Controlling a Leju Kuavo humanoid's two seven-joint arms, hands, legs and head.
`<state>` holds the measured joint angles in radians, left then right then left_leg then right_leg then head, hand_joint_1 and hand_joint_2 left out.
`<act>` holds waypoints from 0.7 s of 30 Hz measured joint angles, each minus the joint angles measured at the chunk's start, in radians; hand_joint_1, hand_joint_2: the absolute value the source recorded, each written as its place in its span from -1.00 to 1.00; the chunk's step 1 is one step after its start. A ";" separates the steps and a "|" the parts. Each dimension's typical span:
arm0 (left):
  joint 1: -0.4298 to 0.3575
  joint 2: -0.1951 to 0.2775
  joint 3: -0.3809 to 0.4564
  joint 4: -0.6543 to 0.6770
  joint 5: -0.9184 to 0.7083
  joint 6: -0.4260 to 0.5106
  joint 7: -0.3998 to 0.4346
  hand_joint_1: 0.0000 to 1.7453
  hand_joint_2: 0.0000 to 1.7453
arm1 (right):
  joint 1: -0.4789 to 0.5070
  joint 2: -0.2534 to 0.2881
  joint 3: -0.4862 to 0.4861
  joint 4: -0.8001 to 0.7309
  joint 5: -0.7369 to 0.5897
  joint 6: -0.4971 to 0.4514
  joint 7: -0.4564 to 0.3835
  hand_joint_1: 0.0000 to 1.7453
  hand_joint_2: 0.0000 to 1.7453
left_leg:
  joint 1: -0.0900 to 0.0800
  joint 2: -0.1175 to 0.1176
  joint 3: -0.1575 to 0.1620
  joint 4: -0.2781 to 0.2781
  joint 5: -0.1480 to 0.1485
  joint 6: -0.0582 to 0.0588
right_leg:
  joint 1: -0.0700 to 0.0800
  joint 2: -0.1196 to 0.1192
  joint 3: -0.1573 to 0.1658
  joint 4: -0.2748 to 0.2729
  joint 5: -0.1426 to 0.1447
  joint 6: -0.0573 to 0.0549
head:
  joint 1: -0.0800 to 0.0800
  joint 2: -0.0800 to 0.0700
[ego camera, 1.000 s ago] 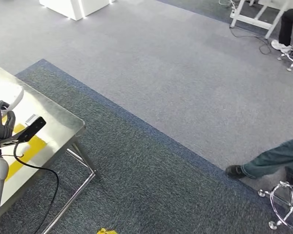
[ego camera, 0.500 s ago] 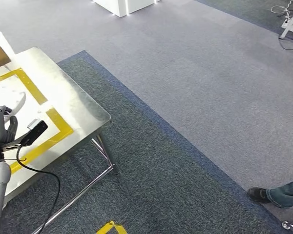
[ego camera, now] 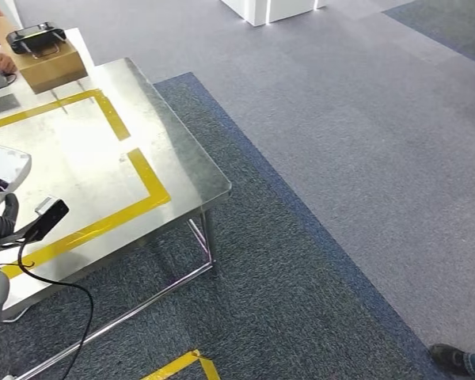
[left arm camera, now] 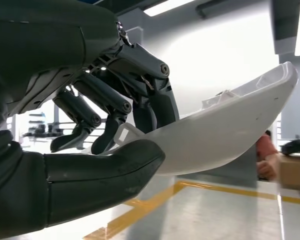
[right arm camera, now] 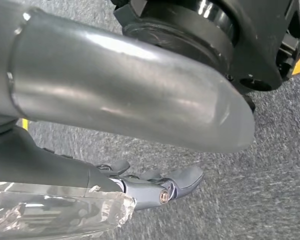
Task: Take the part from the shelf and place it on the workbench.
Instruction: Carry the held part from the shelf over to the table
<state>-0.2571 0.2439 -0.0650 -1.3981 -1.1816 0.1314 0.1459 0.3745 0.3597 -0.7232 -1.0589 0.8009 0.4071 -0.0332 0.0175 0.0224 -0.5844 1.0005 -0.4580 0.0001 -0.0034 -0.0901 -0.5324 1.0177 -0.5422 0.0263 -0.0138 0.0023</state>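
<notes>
Steel workbench (ego camera: 181, 170), cardboard box (ego camera: 47, 67) at far corner

Left hand (left arm camera: 103, 130) clamping part (left arm camera: 231, 130); right hand (right arm camera: 156, 187) hanging, fingers extended.

Head view high over workbench (ego camera: 181, 170), wrist views close behind hands
</notes>
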 joint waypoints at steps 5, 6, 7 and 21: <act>0.001 -0.004 0.001 0.000 0.000 0.003 -0.001 1.00 1.00 | 0.019 0.000 0.030 -0.007 -0.016 -0.004 0.011 -1.00 -1.00 | -0.003 -0.061 -0.002 -0.001 0.002 0.016 | -0.003 0.088 -0.142 0.275 -0.110 0.002 | 0.007 0.000; 0.002 -0.005 0.001 0.000 0.000 0.003 -0.002 1.00 1.00 | 0.020 0.000 0.033 -0.008 -0.017 -0.004 0.012 -1.00 -1.00 | -0.004 -0.075 -0.001 0.000 0.002 0.016 | -0.003 0.091 -0.140 0.257 -0.085 -0.001 | 0.007 0.000; 0.001 -0.006 0.001 0.000 0.000 0.003 -0.002 1.00 1.00 | 0.021 0.000 0.035 -0.009 -0.017 -0.005 0.012 -1.00 -1.00 | -0.005 -0.090 0.001 0.000 0.002 0.015 | -0.003 0.098 -0.119 0.203 -0.046 -0.007 | 0.007 0.000; -0.004 -0.004 -0.002 0.002 -0.003 -0.003 -0.002 1.00 1.00 | 0.030 -0.002 0.043 -0.023 -0.011 0.000 0.017 -1.00 -1.00 | 0.007 -0.029 -0.143 0.262 -0.104 -0.042 | -0.006 0.054 -0.001 -0.038 0.043 -0.046 | -0.007 0.000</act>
<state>-0.2611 0.2398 -0.0667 -1.3961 -1.1846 0.1284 0.1438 0.4047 0.3578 -0.6803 -1.0822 0.7894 0.4074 -0.0167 0.0241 -0.0062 -0.7272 1.2620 -0.5620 -0.0422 -0.0096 -0.0364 -0.5330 0.9797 -0.4995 -0.0194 -0.0213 0.0023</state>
